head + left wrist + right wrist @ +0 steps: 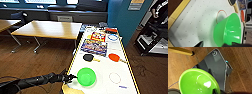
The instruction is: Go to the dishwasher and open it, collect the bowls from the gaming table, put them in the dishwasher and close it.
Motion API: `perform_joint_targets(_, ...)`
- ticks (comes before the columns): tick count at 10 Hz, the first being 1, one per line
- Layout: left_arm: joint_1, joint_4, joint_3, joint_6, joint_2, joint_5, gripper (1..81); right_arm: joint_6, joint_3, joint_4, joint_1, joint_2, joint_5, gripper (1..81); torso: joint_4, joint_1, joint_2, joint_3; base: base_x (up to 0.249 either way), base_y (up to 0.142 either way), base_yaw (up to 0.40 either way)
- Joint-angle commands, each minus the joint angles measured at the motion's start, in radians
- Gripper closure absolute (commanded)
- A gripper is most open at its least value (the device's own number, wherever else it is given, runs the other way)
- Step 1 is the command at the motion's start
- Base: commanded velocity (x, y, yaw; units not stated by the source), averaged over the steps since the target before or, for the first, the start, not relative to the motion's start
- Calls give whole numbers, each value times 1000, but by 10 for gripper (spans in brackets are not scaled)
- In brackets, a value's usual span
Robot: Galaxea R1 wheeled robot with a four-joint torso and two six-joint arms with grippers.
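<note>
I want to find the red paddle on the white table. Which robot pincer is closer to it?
Left. The left pincer is at the rim of the green bowl on the gaming table, near the red paddle. The right pincer carries a yellow-green bowl above the floor.

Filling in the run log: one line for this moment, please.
stage: collecting bowls | left gripper: at green bowl rim on gaming table | right: yellow-green bowl close, over floor

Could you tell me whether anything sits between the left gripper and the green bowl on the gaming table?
Nothing visible does: the left gripper is already at the rim of the green bowl, at the near end of the gaming table.
</note>
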Motion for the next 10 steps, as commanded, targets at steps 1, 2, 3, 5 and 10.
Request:
perform_joint_targets(1,-137,-2,-21,-9,42,21,10,0,11,-28,2,-44,-41,811,0,0,0,0,0,0,0)
perform_joint_targets(2,-137,-2,-34,-9,68,25,10,0,11,-28,2,-44,-41,811,0,0,0,0,0,0,0)
perform_joint_targets(3,-137,-1,-53,-9,86,30,10,0,10,-28,2,-44,-41,811,0,0,0,0,0,0,0)
perform_joint_targets(5,-126,1,-85,-9,113,32,10,0,8,-28,4,-42,-41,811,0,0,0,0,0,0,0)
perform_joint_targets(10,-57,19,-160,2,186,35,10,1,0,-28,16,-41,-64,811,0,0,0,0,0,0,0)
